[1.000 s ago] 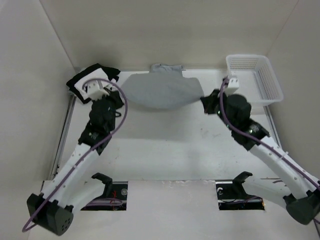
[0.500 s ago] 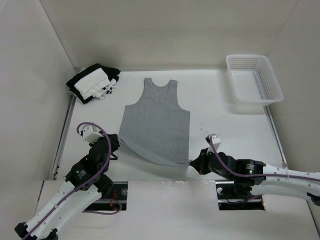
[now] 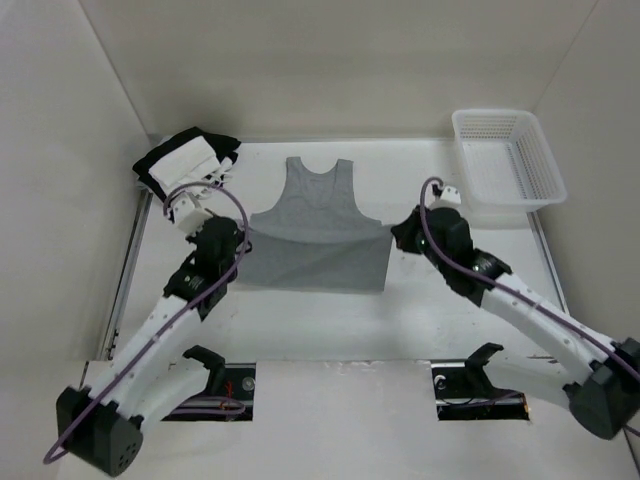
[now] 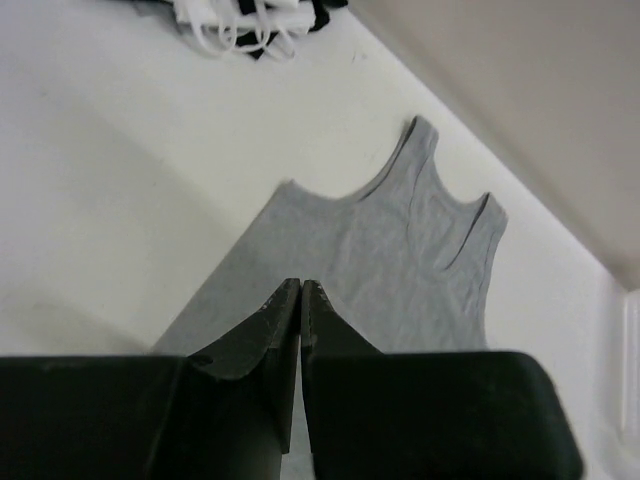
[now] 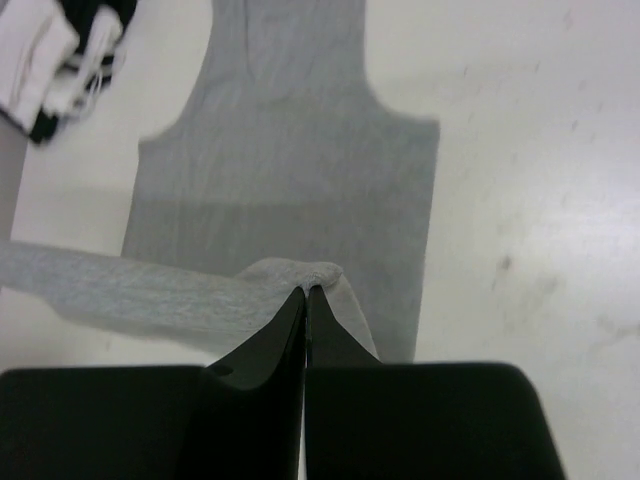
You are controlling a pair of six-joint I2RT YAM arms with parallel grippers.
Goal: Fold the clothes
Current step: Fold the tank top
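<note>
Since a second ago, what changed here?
The left gripper and right gripper, each shut on a hem corner of the grey tank top, laid it flat, then carried the hem away over the body, folding it over. The black-and-white bundle and mesh basket stayed.

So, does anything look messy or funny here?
Nothing is spilled or broken. The grey tank top only looks lumpy because the left gripper and right gripper pinch its bottom edge, folded over its middle. The black-and-white bundle in the far left corner is rumpled.
</note>
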